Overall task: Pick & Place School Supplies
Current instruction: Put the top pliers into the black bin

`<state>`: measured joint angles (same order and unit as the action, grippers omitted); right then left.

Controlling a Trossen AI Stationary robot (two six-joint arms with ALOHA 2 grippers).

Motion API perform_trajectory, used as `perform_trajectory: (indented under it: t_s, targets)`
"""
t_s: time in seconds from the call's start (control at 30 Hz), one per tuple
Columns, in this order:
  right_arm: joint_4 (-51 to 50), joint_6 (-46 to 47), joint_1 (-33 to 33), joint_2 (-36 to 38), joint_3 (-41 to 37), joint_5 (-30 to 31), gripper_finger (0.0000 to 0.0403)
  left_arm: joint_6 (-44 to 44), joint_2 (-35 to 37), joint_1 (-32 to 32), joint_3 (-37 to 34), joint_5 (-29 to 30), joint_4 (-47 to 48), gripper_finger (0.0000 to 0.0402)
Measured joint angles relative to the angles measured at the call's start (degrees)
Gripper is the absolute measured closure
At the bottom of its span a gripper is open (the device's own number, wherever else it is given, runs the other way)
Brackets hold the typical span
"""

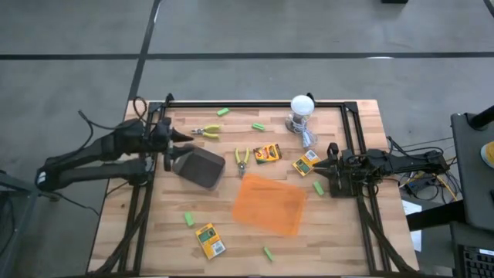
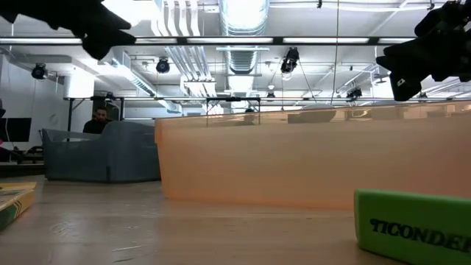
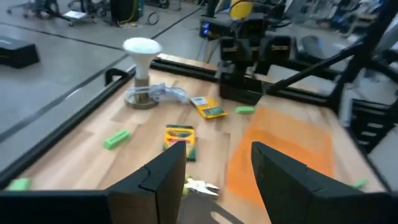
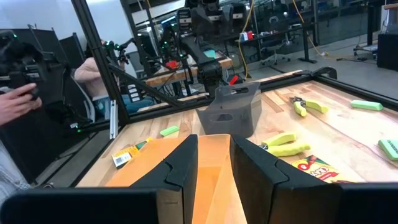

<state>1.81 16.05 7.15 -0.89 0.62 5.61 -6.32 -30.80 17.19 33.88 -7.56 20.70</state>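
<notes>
Left gripper (image 1: 168,157) at table's left side: fingers partly open, nothing between, just beside gray bin (image 1: 201,167). Yellow-handled pliers (image 1: 207,131) behind bin. Front crayon box (image 1: 209,240) near front edge. Second pliers (image 1: 241,160) and middle crayon box (image 1: 268,153) behind orange tray (image 1: 268,205). Right gripper (image 1: 324,176) at right side: narrow gap, empty, between third crayon box (image 1: 306,164) and green piece (image 1: 318,188).

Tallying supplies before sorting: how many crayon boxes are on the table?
3. One yellow-and-green cardboard crayon box above the orange tray, one near the right tool, one at the near edge. None seem hidden.
</notes>
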Motion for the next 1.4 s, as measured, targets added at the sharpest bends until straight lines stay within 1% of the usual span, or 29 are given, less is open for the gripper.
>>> perform_trajectory:
  t_s: [0.1, 0.17, 0.37, 0.5, 0.6, 0.67, 0.77, 0.87, 1.03, 1.2, 1.4]
  targets:
    - [0.0, 0.0, 0.0, 0.0, 0.0, 0.0, 0.0312, -0.8, -4.1, 0.0, 2.4, 3.7, 1.3, 0.0213]
    - [0.0, 0.0, 0.0, 0.0, 0.0, 0.0, 0.0312, -1.9, -7.0, 0.4, 3.8, 5.1, 1.6, 0.0213]
    - [0.0, 0.0, 0.0, 0.0, 0.0, 0.0, 0.0312, -2.4, -15.3, 3.7, 9.5, 5.3, 2.6, 0.0213]
    - [0.0, 0.0, 0.0, 0.0, 0.0, 0.0, 0.0312, -5.4, -20.0, 7.7, 15.4, 3.3, 6.7, 0.0213]
    - [0.0, 0.0, 0.0, 0.0, 0.0, 0.0, 0.0312, -5.5, -23.9, 11.5, 19.1, 1.0, 12.8, 0.0213]
    - [0.0, 0.0, 0.0, 0.0, 0.0, 0.0, 0.0312, -4.0, -26.1, 13.7, 21.3, -0.7, 14.0, 0.0213]
    - [0.0, 0.0, 0.0, 0.0, 0.0, 0.0, 0.0312, 0.7, -29.2, 16.7, 24.3, -3.7, 15.8, 0.0213]
    - [0.0, 0.0, 0.0, 0.0, 0.0, 0.0, 0.0312, 3.2, -32.7, 19.8, 25.4, -6.4, 17.2, 0.0213]
    - [0.0, 0.0, 0.0, 0.0, 0.0, 0.0, 0.0312, 2.2, -39.2, 25.3, 27.0, -10.2, 19.0, 0.0213]
    - [0.0, 0.0, 0.0, 0.0, 0.0, 0.0, 0.0312, 8.6, -45.5, 28.1, 27.4, -15.6, 19.0, 0.0213]
    - [0.0, 0.0, 0.0, 0.0, 0.0, 0.0, 0.0312, 16.1, -51.2, 28.5, 28.0, -15.2, 18.8, 0.0213]
